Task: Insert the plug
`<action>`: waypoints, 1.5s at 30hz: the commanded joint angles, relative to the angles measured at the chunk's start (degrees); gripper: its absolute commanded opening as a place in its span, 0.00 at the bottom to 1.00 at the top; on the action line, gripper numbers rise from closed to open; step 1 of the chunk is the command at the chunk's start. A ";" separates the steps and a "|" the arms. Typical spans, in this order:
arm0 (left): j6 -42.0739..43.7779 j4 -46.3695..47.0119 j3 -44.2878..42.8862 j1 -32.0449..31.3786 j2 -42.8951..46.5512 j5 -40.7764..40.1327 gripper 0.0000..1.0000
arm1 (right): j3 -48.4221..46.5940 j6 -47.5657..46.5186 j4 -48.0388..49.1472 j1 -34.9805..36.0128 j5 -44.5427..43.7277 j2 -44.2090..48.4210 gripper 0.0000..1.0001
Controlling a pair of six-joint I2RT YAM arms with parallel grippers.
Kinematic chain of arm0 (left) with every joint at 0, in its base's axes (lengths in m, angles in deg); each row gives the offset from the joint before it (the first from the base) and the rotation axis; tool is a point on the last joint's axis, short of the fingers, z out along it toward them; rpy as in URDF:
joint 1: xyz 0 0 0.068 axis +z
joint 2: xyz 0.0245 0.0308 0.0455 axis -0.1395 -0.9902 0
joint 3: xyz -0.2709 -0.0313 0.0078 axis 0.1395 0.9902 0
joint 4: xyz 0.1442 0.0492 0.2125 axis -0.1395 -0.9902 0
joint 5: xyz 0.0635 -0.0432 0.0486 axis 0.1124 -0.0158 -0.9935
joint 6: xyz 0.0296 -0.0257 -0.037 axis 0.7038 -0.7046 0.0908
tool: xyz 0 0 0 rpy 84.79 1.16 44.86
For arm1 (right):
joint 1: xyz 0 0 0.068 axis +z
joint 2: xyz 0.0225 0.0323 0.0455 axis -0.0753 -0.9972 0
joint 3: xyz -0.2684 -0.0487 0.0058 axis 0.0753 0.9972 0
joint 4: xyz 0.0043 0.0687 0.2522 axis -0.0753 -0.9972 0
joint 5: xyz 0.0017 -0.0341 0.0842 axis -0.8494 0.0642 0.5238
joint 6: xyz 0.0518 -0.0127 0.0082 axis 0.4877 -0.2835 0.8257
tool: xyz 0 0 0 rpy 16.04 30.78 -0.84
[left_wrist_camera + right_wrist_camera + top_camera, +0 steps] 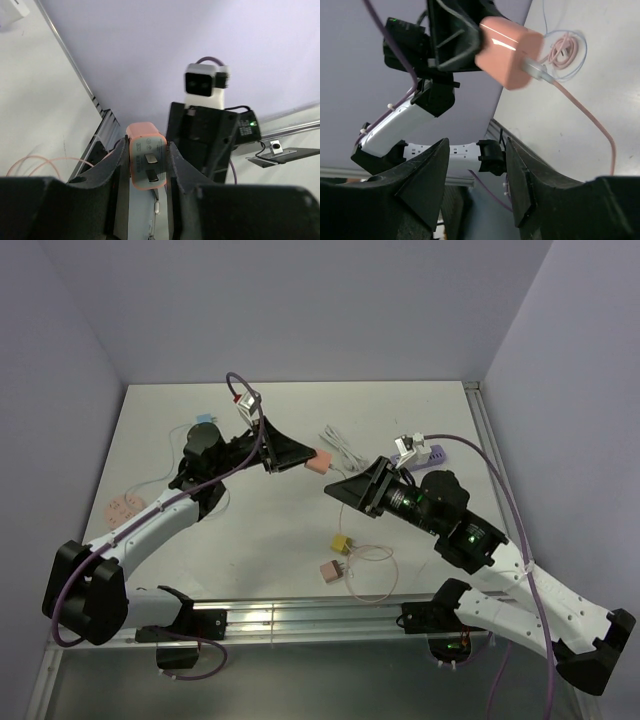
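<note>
On the table [260, 530], the power strip [432, 453] lies near the far right corner. The left hand [303, 457] is clamped on the pink plug [321, 462], held aloft over the table's middle. The right hand [345, 490] hangs spread and empty beside it. The prongs [150, 159] should be squared to a socket before pressing in.

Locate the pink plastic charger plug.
Top view, mid-table: the pink plastic charger plug sits clamped in the left gripper, just left of the open right gripper.
</note>
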 commanded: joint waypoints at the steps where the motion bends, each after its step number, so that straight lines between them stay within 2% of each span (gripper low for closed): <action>1: -2.36 6.92 -0.55 0.15 1.93 -0.94 0.00 | 1.20 4.48 9.44 -0.12 -1.88 2.59 0.56; 5: -2.63 5.69 -1.26 0.24 2.36 -0.06 0.00 | -1.43 -0.01 4.78 -0.12 -3.21 1.19 0.56; 9: -5.35 6.57 -0.64 0.15 2.11 1.42 0.00 | -3.27 -7.65 4.08 -0.12 -3.03 0.14 0.62; 11: -8.15 8.84 -0.56 0.24 1.14 3.18 0.00 | -7.39 -11.96 -3.37 -0.21 -6.08 -1.44 0.64; 13: -11.92 11.48 0.49 0.15 0.52 4.95 0.00 | -8.82 -14.51 -6.64 -0.30 -7.51 -1.62 0.64; 15: -13.61 14.64 1.55 0.24 0.26 5.30 0.00 | -8.56 -14.69 -5.78 -0.56 -6.73 -0.40 0.64; 18: -13.97 14.49 1.99 0.24 0.26 5.21 0.00 | -8.73 -14.96 -3.49 -0.48 -4.97 0.31 0.64; 24: -12.57 13.17 1.47 0.24 0.43 5.13 0.00 | -9.97 -11.01 -5.07 -0.56 -4.09 -2.24 0.61; 31: -9.75 9.74 1.03 0.24 1.75 5.83 0.00 | -10.66 -11.70 -7.53 -1.53 -8.75 -3.03 0.60; 38: -9.31 8.95 0.85 0.24 2.19 6.53 0.00 | -13.47 -17.32 -7.26 -5.74 -0.84 -5.66 0.61; 42: -9.40 9.30 0.85 0.24 2.37 6.62 0.00 | -12.78 -16.81 -5.35 -9.52 6.70 -6.46 0.63; 43: -9.75 9.99 0.76 0.24 2.19 6.62 0.00 | -12.25 -15.50 -2.90 -11.09 12.20 -7.42 0.68; 45: -10.27 10.79 0.68 0.24 2.10 6.79 0.00 | -10.67 -14.00 0.27 -11.99 17.33 -8.39 0.76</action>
